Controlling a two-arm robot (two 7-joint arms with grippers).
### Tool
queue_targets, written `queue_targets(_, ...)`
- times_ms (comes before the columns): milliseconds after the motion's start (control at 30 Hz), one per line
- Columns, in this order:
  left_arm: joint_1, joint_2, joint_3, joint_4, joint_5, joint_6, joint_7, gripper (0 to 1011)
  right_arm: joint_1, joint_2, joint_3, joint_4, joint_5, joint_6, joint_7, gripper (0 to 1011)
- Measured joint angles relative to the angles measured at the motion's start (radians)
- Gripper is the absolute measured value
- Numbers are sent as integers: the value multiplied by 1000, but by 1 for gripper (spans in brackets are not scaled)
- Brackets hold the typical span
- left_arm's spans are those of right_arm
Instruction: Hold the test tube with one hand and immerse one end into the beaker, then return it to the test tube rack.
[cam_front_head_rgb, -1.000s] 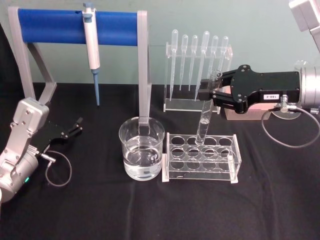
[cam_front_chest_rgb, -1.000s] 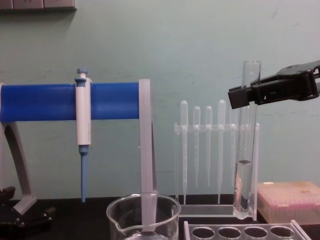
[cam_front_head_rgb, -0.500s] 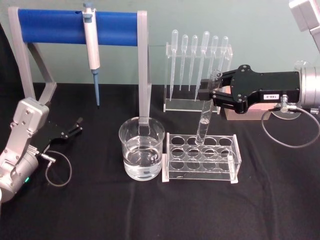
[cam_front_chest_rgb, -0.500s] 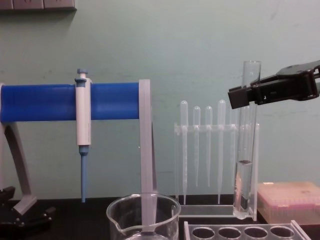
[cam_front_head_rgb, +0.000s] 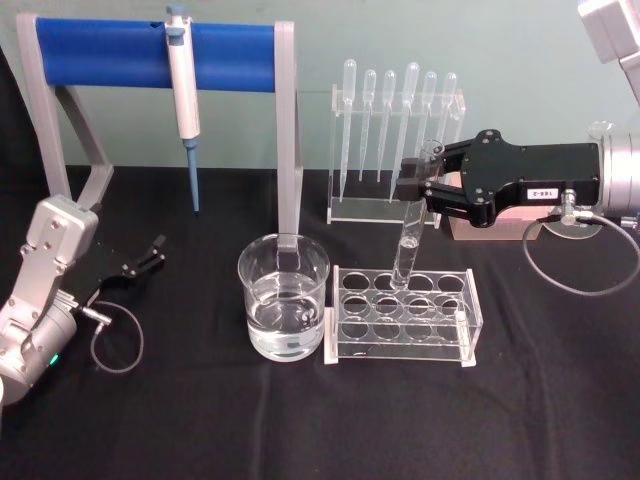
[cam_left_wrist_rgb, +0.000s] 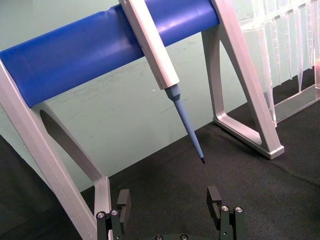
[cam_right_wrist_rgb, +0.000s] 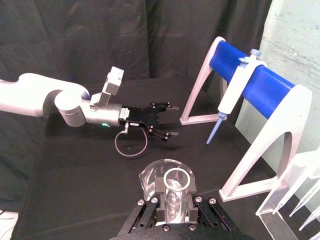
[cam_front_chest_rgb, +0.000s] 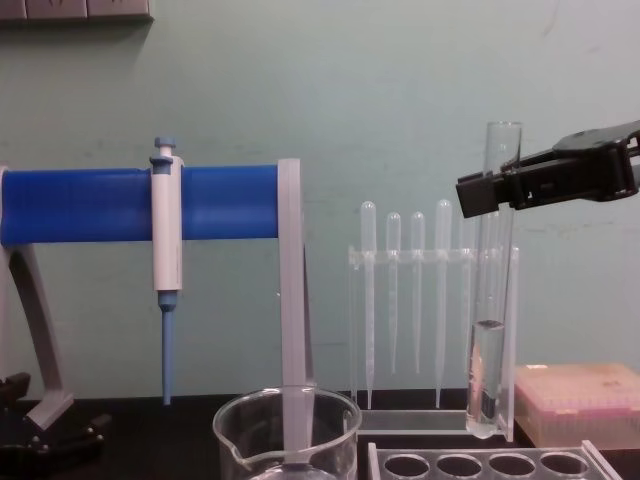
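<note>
right hand (cam_front_head_rgb: 420, 188) grips test tube (cam_front_head_rgb: 410, 228) above rack (cam_front_head_rgb: 400, 353); next i guess: swing over beaker (cam_front_head_rgb: 283, 300), dip. left gripper (cam_front_head_rgb: 155, 252) idle, spread.

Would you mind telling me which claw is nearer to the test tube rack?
Right. The right claw holds the test tube above the test tube rack; the left claw is far off to its left, beyond the beaker.

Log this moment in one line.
right gripper: shut on test tube | position: upright above rack | left gripper: open, parked left
</note>
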Motion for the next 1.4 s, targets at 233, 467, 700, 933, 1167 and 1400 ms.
queue_targets(233, 0, 0, 0, 0, 0, 0, 0, 1000, 0, 0, 0, 0, 0, 0, 0, 241)
queue_targets(467, 0, 0, 0, 0, 0, 0, 0, 1000, 0, 0, 0, 0, 0, 0, 0, 241)
queue_targets(700, 0, 0, 0, 0, 0, 0, 0, 1000, 0, 0, 0, 0, 0, 0, 0, 241)
queue_targets(933, 0, 0, 0, 0, 0, 0, 0, 1000, 0, 0, 0, 0, 0, 0, 0, 241)
queue_targets(1167, 0, 0, 0, 0, 0, 0, 0, 1000, 0, 0, 0, 0, 0, 0, 0, 241)
queue_targets(1400, 0, 0, 0, 0, 0, 0, 0, 1000, 0, 0, 0, 0, 0, 0, 0, 241)
